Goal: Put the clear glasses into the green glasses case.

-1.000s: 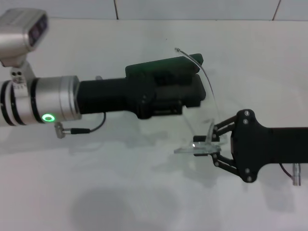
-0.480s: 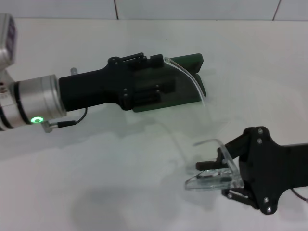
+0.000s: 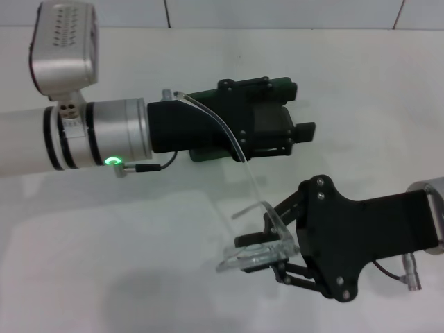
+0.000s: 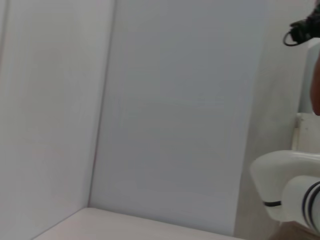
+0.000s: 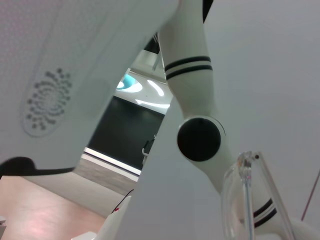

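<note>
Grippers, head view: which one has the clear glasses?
The right gripper, low in the head view, is shut on the clear glasses. The left gripper reaches over the green glasses case.

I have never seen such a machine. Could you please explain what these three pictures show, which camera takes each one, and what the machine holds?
It is a robot with two arms. The large picture comes from its head camera, looking down at a white table. The right hand grips the clear glasses by their front; one thin arm of the glasses reaches up toward the left hand. The left hand is over the green glasses case, hiding most of it. The other two pictures come from wrist cameras: the left shows mostly walls, the right shows the glasses close up.
</note>
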`<move>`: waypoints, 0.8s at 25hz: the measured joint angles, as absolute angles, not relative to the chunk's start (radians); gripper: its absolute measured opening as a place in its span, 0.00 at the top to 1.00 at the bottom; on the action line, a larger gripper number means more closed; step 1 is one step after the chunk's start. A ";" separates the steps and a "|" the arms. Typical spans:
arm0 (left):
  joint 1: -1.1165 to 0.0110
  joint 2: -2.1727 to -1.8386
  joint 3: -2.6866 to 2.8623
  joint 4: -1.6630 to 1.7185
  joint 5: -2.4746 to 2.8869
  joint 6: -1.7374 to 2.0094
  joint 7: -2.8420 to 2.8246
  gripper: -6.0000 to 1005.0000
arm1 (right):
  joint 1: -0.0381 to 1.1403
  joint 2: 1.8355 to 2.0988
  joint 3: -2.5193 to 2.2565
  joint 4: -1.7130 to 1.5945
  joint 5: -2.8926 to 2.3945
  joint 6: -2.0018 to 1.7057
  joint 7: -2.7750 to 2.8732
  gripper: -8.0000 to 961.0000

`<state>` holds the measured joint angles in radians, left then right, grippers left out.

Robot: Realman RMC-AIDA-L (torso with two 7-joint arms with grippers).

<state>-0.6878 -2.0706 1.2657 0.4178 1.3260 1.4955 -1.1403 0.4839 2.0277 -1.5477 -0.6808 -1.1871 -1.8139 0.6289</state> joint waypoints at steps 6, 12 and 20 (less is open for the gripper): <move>-0.695 -2.076 1.257 0.420 1.314 1.501 -1.133 0.29 | 0.496 2.028 -1.550 -0.648 -1.180 -1.776 0.633 0.87; -0.684 -2.072 1.254 0.423 1.280 1.540 -1.112 0.29 | 0.504 2.028 -1.545 -0.619 -1.171 -1.745 0.654 0.87; -0.670 -2.067 1.241 0.423 1.267 1.578 -1.093 0.29 | 0.504 2.028 -1.542 -0.605 -1.143 -1.685 0.687 0.87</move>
<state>-0.6705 -2.0671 1.2408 0.4234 1.2669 1.5779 -1.0935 0.5039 2.0278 -1.5417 -0.6051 -1.1428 -1.6848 0.6872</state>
